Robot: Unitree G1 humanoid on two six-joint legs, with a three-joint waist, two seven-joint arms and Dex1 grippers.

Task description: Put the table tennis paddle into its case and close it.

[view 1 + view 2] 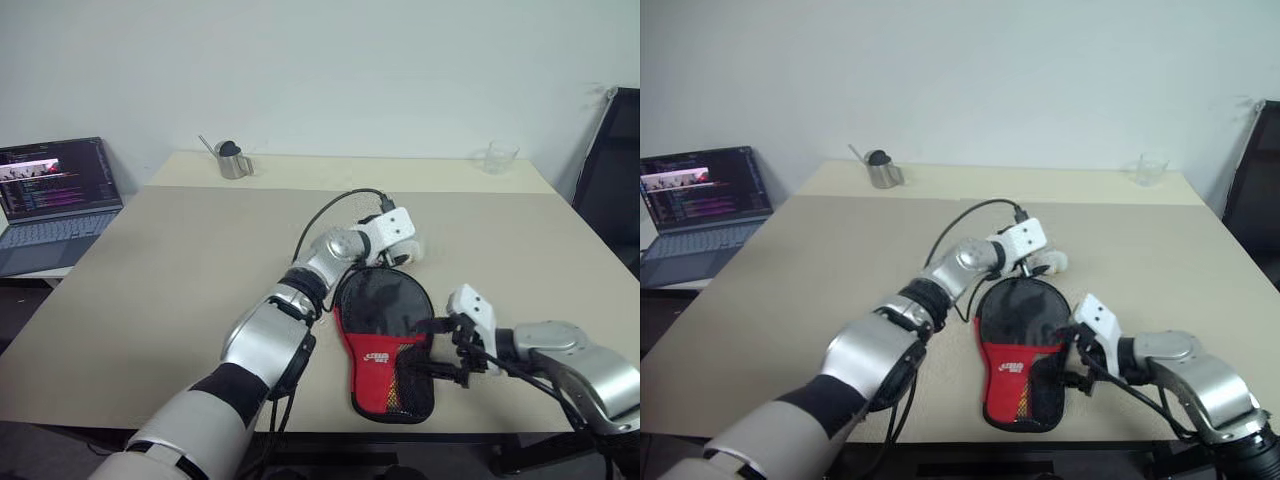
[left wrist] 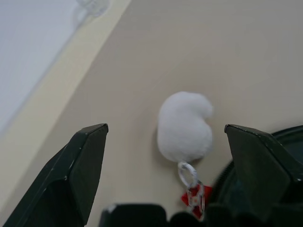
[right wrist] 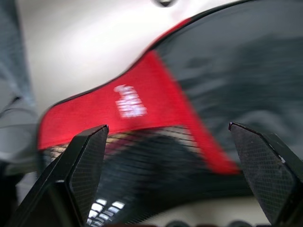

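The case lies flat — round end away, narrow end toward the robot; both pincers gape wide, empty.

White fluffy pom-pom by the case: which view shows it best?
Left wrist view: the pom-pom sits whole between the open left gripper fingers, ring attached. Both eye views show a small part beside the case. In the right wrist view I can't find it.
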